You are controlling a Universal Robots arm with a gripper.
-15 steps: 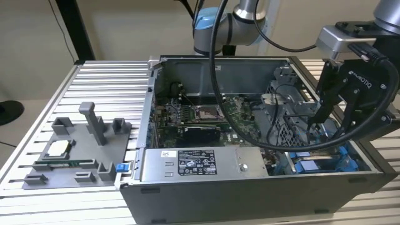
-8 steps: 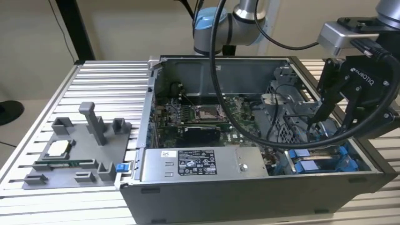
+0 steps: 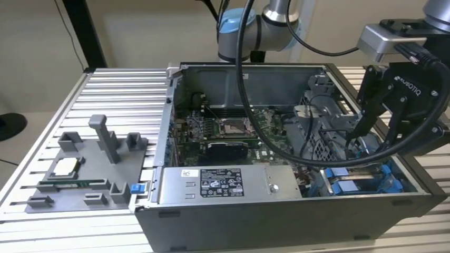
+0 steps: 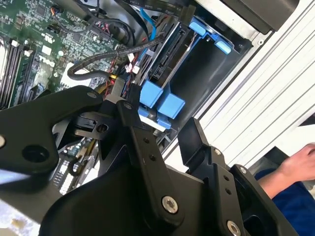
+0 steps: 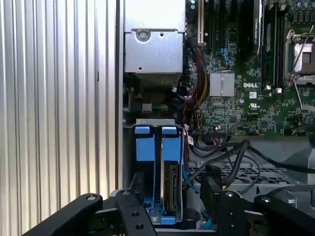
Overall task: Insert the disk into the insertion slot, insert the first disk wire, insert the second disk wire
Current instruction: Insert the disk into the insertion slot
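The disk point(image 5: 170, 191) stands on edge inside the insertion slot point(image 5: 147, 123), and the two bright blue carrier tabs point(image 5: 157, 148) stick out of its end. In the second wrist view the disk point(image 4: 170, 51) lies deep in the bay behind the same blue tabs point(image 4: 160, 102). My gripper point(image 5: 174, 211) is open, with one black finger on each side of the bay and nothing held between them. In the exterior view the gripper point(image 3: 372, 138) hangs over the blue rails point(image 3: 359, 182) at the case's near corner on that view's right. Loose black and blue wires point(image 4: 106, 56) lie beside the bay.
The open computer case point(image 3: 281, 216) rests on a slatted metal table point(image 3: 119, 89). Inside are a green motherboard point(image 3: 225, 132), a grey labelled power-supply box point(image 3: 221, 184) and a perforated cage point(image 5: 256, 174). A grey fixture plate point(image 3: 84, 174) lies on the exterior view's left. A person's hand point(image 4: 298, 164) shows beside the table.
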